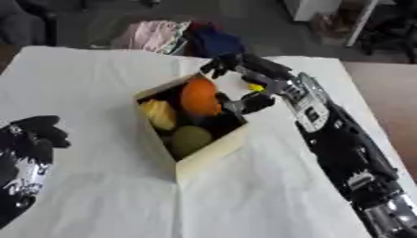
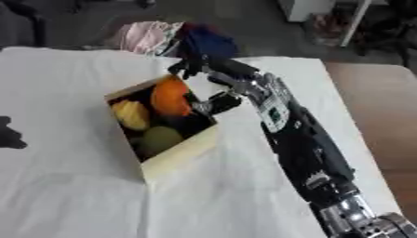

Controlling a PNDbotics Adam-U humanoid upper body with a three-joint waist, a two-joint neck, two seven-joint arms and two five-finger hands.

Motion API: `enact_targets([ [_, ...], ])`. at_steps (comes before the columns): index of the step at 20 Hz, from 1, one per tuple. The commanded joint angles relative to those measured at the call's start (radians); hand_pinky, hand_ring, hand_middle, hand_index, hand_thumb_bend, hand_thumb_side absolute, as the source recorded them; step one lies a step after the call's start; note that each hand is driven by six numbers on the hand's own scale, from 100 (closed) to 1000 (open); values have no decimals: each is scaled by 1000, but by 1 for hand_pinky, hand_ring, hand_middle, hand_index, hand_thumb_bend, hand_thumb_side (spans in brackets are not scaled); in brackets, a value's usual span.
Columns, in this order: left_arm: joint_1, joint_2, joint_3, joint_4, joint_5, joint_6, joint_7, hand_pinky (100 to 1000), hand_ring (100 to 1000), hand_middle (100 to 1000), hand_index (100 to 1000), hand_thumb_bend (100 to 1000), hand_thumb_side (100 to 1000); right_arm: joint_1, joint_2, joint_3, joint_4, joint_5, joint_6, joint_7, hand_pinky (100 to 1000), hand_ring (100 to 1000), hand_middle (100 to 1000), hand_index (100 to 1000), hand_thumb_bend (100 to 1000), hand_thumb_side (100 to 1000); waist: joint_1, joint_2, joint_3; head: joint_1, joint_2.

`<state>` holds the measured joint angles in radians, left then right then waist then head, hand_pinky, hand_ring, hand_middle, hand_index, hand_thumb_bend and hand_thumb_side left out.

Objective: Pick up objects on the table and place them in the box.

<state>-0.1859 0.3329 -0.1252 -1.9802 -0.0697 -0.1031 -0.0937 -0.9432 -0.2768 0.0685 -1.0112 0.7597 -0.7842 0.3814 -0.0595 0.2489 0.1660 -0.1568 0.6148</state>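
Note:
A shallow cardboard box (image 1: 210, 154) stands in the middle of the white-covered table. Inside it lie an orange round thing (image 1: 199, 96), a yellow thing (image 1: 159, 114) and a green round thing (image 1: 190, 138). My right hand (image 1: 254, 70) hovers at the box's far right corner, open, with its fingers (image 1: 218, 65) spread past the orange thing and its thumb (image 1: 251, 103) by the right rim. A small yellow spot (image 1: 256, 87) shows under the palm. My left hand (image 1: 34, 132) hovers open at the left edge, away from the box.
The white cloth (image 1: 97, 186) covers the table out to its far edge. Beyond that edge lie a pink bundle (image 1: 151, 35) and a dark blue one (image 1: 213, 42). Bare brown tabletop (image 1: 387, 97) shows on the right.

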Motion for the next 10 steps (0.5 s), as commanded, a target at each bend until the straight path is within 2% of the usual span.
enact_targets([
  [1, -6, 3, 6, -20, 2, 3, 0, 679, 602, 586, 796, 100, 545, -14, -25, -9, -7, 25, -70, 72, 739, 759, 850, 969, 100, 439, -10, -13, -1, 1, -10],
  [3, -4, 3, 7, -20, 1, 4, 1, 679, 602, 585, 795, 100, 546, -12, -37, -21, -7, 5, -67, 73, 729, 754, 845, 964, 100, 431, -11, -14, -3, 4, -10],
  [4, -3, 4, 7, -20, 0, 5, 1, 679, 602, 585, 795, 100, 537, -10, -43, -30, -7, -13, -60, 71, 721, 749, 841, 961, 100, 474, -12, -14, -4, 4, -10],
  [5, -2, 4, 8, -20, -1, 6, 2, 680, 602, 585, 795, 100, 547, -10, -53, -43, -7, -35, -47, 66, 716, 746, 840, 960, 100, 391, -13, -14, -4, 5, -10],
  [6, -1, 4, 8, -20, -2, 6, 2, 680, 602, 585, 795, 100, 547, -11, -65, -55, -9, -54, -33, 60, 711, 743, 848, 966, 100, 380, -14, -13, -5, 5, -11],
  [7, -1, 4, 8, -20, -3, 6, 2, 680, 602, 585, 795, 100, 547, -11, -78, -73, -12, -65, -12, 46, 702, 737, 837, 956, 100, 314, -15, -13, -5, 6, -12],
  [10, -1, 5, 8, -20, -5, 6, 2, 680, 602, 585, 795, 100, 547, -13, -120, -125, 13, -120, 60, -13, 685, 729, 840, 957, 100, 301, -18, -11, -7, 8, -17],
])
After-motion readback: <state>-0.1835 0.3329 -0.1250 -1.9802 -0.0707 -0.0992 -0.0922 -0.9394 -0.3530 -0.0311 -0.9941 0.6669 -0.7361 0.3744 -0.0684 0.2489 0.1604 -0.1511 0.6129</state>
